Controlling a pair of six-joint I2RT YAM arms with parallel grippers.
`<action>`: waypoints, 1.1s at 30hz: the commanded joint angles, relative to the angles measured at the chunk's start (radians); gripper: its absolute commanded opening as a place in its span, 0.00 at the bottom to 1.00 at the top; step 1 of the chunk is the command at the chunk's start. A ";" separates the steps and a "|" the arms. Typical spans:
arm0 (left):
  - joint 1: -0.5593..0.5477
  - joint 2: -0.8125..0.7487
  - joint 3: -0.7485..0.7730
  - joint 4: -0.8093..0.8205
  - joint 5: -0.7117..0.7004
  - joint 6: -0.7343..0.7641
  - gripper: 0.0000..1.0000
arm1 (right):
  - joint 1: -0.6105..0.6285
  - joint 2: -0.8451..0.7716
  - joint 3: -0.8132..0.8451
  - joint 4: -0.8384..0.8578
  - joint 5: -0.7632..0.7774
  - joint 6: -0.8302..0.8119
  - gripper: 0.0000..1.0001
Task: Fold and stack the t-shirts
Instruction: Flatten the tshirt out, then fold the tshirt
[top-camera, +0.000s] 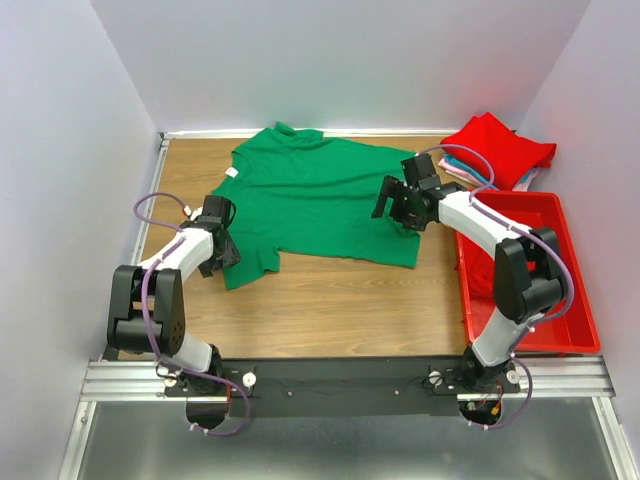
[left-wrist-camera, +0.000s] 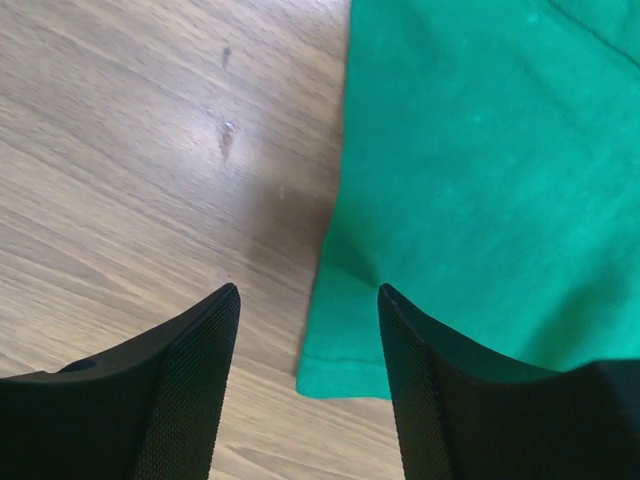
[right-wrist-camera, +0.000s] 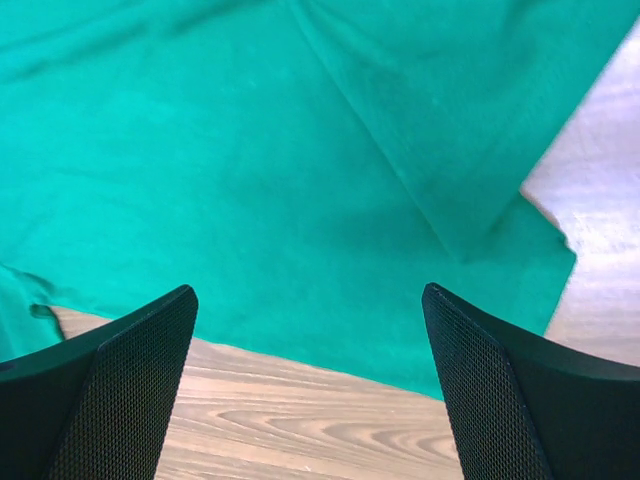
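Observation:
A bright green t-shirt (top-camera: 315, 195) with a white neck label (top-camera: 232, 172) lies spread on the wooden table. My left gripper (top-camera: 222, 245) is open and empty over its left sleeve; in the left wrist view the sleeve's hem corner (left-wrist-camera: 345, 375) lies between the fingers (left-wrist-camera: 195, 390). My right gripper (top-camera: 395, 205) is open and empty above the shirt's right side; the right wrist view shows the green cloth (right-wrist-camera: 280, 180) and its hem edge below the wide-open fingers (right-wrist-camera: 500, 390). A stack of folded shirts, red (top-camera: 500, 148) on top with pink and light blue edges (top-camera: 455, 170) below, sits at the back right.
A red plastic bin (top-camera: 570, 300) stands at the right of the table, under my right arm. White walls close in the back and both sides. Bare wood (top-camera: 330, 300) runs along the front of the shirt.

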 joint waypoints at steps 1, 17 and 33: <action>-0.013 -0.040 -0.007 -0.002 0.028 -0.052 0.63 | 0.006 -0.055 -0.041 -0.011 0.048 0.024 1.00; -0.034 -0.157 -0.131 -0.011 0.072 -0.192 0.56 | 0.004 -0.070 -0.091 -0.034 0.048 0.030 1.00; -0.041 -0.089 -0.150 0.064 0.125 -0.152 0.00 | -0.019 -0.167 -0.272 -0.046 0.143 0.118 1.00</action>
